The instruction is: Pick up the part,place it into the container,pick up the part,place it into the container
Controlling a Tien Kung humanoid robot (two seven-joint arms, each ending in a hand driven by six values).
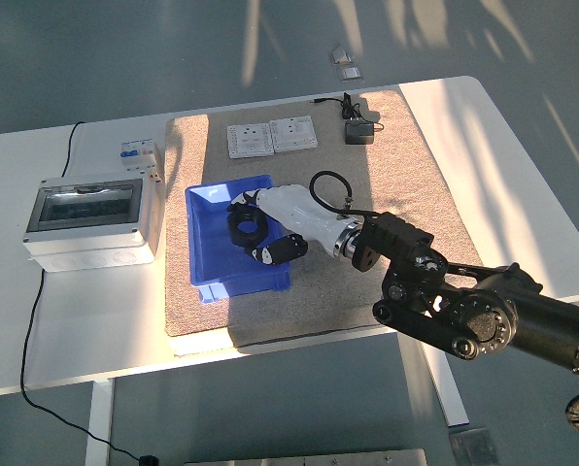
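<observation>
Item, left of centre: blue container (204, 262), open-topped, on the brown mat (367, 272), its long axis running from upper frame to lower frame. Item, centre: black ring-shaped part (244, 225), which you had in the right hand (265, 233), the dark fingers (288, 248) curled about it so that it sat at the hand's left tip, over the container's right half and well above the floor. The relation that mattered: part and fingertips were both inside the container's outline, the part on the side of the hand toward the bin's middle, so by my judgement you needed only a release, not further travel. Item, right and lower right: the right arm (484, 316), entering from the lower right corner, forearm lying roughly level across the frame. The left hand was not in view. No second loose part showed on the mat.
</observation>
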